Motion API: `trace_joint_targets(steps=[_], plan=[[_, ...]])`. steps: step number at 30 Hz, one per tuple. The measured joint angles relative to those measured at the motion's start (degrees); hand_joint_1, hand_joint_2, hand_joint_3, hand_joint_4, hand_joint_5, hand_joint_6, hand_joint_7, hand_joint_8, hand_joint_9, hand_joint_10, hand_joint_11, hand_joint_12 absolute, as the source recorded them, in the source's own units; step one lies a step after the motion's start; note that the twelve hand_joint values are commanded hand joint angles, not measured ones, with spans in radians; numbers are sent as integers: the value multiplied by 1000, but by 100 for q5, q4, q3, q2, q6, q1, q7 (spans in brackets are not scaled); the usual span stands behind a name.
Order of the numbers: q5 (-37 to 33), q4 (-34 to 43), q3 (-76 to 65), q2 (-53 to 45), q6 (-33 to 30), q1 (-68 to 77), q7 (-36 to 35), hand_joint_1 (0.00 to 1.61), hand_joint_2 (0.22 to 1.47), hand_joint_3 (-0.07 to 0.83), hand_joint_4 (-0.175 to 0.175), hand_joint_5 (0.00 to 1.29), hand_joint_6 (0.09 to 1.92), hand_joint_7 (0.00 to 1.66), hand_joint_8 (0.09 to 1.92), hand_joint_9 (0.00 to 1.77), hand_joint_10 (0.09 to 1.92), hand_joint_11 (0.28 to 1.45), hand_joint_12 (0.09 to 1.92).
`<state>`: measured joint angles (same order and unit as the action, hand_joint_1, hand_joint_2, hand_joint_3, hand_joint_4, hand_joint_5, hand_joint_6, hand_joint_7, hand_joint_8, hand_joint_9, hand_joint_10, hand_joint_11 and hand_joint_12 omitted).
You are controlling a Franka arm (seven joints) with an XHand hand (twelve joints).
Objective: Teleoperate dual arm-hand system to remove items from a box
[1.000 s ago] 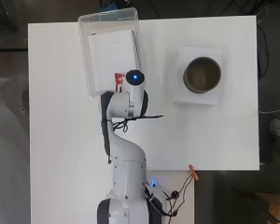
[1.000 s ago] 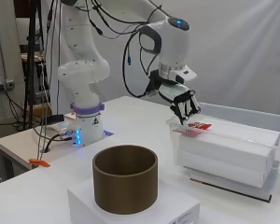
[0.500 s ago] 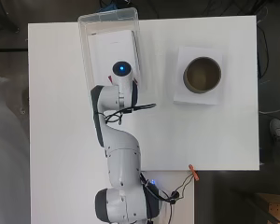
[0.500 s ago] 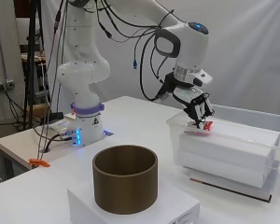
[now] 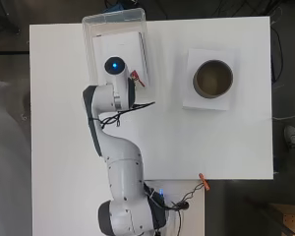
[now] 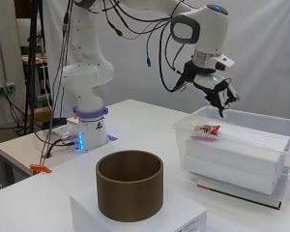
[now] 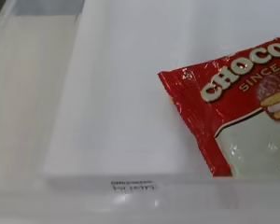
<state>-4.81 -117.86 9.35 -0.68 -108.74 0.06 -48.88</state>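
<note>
A clear plastic box (image 5: 88, 44) (image 6: 241, 118) stands at the table's far left corner with a white block (image 5: 118, 42) (image 6: 241, 147) (image 7: 121, 93) inside. A red snack packet (image 5: 136, 77) (image 6: 206, 129) (image 7: 233, 130) lies on the block's near end. In the side view my hand (image 6: 222, 94) hangs over the box, above and slightly beyond the packet, clear of it. Its fingers point down, loosely bent, holding nothing. From overhead, the arm's wrist hides the hand.
A brown open cylinder (image 5: 213, 78) (image 6: 129, 186) stands on a flat white box (image 5: 191, 101) (image 6: 135, 220) at the right of the table. Cables trail from the arm (image 5: 113, 98). An orange clip (image 5: 203, 179) lies at the near edge.
The arm has swung further across the box, and the hand has moved past the packet and a little higher. The packet has shifted a little.
</note>
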Motion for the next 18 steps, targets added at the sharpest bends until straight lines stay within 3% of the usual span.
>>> trace_joint_targets(steps=[7,14,18], plan=[[-424,-1333,-120,1249,241,77,-391,912,1228,-2,175,772,1308,1300,1920,1512,1920,1057,1780],[-413,-1533,-298,1257,224,47,-206,929,1214,-3,175,796,1273,1305,1920,1518,1920,1046,1756],[-346,-1570,-386,1072,167,25,11,934,1206,-1,175,808,1255,1286,1884,1489,1901,982,1710]])
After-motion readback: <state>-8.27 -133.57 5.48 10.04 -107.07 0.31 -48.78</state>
